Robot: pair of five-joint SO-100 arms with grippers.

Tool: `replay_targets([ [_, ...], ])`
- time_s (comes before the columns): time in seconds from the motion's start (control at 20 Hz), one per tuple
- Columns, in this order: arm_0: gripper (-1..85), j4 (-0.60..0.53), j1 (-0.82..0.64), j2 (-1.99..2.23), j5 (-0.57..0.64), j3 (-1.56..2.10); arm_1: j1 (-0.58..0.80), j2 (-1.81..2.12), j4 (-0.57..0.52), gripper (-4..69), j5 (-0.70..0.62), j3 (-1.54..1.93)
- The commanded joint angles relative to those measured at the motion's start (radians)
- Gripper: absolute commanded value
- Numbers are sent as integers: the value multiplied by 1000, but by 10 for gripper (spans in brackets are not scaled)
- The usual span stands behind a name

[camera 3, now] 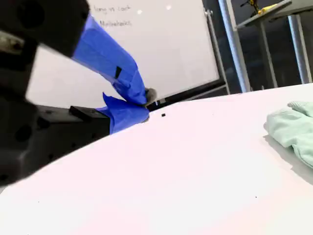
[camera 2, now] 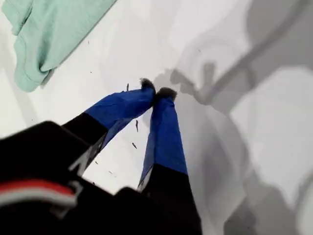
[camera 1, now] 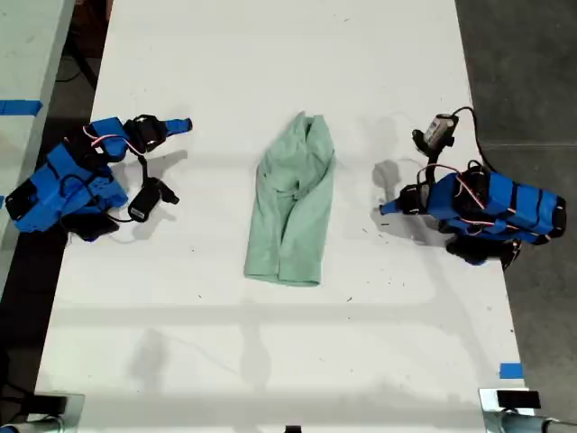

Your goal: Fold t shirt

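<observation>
White table – t shirt mid-table, folded narrow; both claws pinched together, empty.

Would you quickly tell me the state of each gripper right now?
My first gripper: closed, jaws empty over the table.
My second gripper: closed, holding nothing; the t shirt lies untouched.
</observation>
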Motion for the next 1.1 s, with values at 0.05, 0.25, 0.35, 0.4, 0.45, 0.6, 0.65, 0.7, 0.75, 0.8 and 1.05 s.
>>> replay_targets([
  [0.05, -3, 0, -11, 12, -18, 38, -9, 14, -18, 24, 8, 57],
  [0.25, -3, 0, -11, 12, -18, 38, -9, 14, -18, 24, 8, 57],
  [0.35, -3, 0, -11, 12, -18, 38, -9, 14, -18, 24, 8, 57],
  [0.4, -3, 0, -11, 12, -18, 38, -9, 14, -18, 24, 8, 57],
  [0.45, -3, 0, -11, 12, -18, 38, -9, 14, -18, 24, 8, 57],
  [0.6, -3, 0, -11, 12, -18, 38, -9, 14, -18, 24, 8, 57],
  [0.65, -3, 0, -11, 12, -18, 38, -9, 14, -18, 24, 8, 57],
  [0.7, -3, 0, -11, 12, -18, 38, -9, 14, -18, 24, 8, 57],
  [0.75, -3, 0, -11, 12, -18, 38, -9, 14, -18, 24, 8, 57],
  [0.8, -3, 0, -11, 12, -18, 38, -9, 14, -18, 24, 8, 57],
  [1.05, -3, 86, 195, -81, -225, -75, -100, -54, -55, 12, 164, -92],
])
